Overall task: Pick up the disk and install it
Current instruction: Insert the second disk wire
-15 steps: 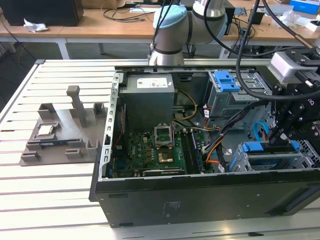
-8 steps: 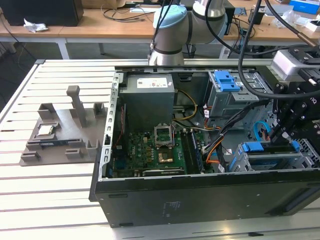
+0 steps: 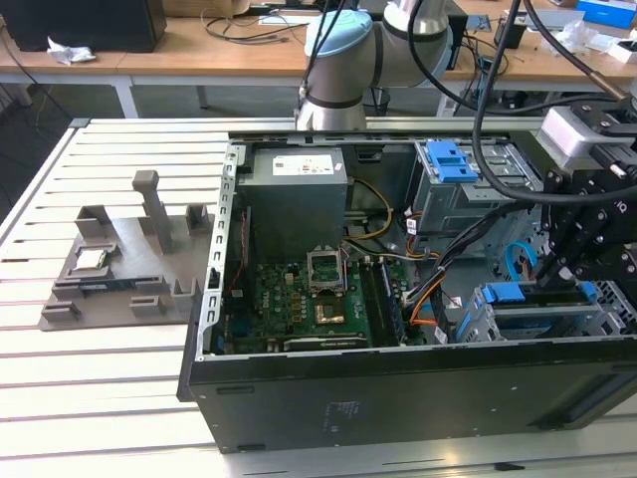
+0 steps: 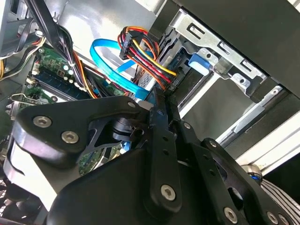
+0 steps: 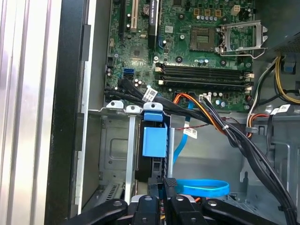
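Lab bench setup: white slatted desk [image 3: 100,378] carries an open PC case [image 3: 398,388] lying on its side, w/ a grey fixture tray [image 3: 109,269] well away from the fingers, at the exterior view's left. The arm reaches into the case at the exterior view's right.

Fingers [image 5: 173,187]: in the first wrist view the two tips sit drawn together w/ nothing visible between them, so they read as closed and empty, not gripping.

Disk [image 5: 153,140]: straight ahead of the fingertips, standing edge-on in the metal drive cage [image 5: 112,154]. Its blue carrier tab faces the fingers, and the dark body below the tab comes very close to the tips. Whether they actually touch can't be told. In the exterior view the disk [image 3: 537,296] shows as a blue-framed slab in the bay, just under the fingers.

Other bits: blue data cable [image 5: 206,187] loops just beside the fingers. Motherboard [image 5: 201,47] lies well beyond the disk. A bare blue bracket [image 3: 448,159] sits in another bay, well apart from the fingers.

Progress, as a judgement: pick-up looks done and the disk is already in its slot, so install is mostly complete. Whether it is fully seated or latched isn't visible, nor whether any cable is plugged into it.
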Available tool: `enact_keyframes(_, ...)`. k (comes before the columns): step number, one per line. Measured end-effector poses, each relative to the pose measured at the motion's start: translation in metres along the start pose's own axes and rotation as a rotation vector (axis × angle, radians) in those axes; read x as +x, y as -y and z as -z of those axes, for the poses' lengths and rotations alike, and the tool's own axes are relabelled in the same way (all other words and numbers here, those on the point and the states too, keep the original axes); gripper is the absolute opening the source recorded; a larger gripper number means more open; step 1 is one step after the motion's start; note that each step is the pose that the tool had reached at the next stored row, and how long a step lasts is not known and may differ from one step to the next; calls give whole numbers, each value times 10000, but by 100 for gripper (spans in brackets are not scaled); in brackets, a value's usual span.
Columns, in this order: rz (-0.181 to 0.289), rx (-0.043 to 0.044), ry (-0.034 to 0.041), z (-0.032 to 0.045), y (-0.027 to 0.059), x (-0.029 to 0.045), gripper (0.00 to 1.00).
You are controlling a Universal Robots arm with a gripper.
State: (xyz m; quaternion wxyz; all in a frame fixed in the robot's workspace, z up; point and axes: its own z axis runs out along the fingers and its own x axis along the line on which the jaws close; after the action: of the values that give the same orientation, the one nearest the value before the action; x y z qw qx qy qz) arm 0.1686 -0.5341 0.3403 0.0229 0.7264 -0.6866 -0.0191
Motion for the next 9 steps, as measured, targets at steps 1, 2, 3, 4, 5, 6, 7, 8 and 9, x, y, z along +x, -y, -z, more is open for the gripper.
enact_keyframes(1,0,1,-1,-9,0,4,16)
enact_keyframes(2,0,1,-1,-17,1,5,16)
enact_keyframes(3,0,1,-1,-19,1,5,16)
enact_keyframes(4,-1,1,0,-20,1,5,16)
enact_keyframes(5,-1,1,0,-21,1,5,16)
enact_keyframes(6,0,3,0,-21,1,5,16)
enact_keyframes(7,1,5,12,-25,2,4,16)
enact_keyframes(8,1,1,7,-25,2,4,18)
enact_keyframes(9,0,1,-1,-21,1,4,24)
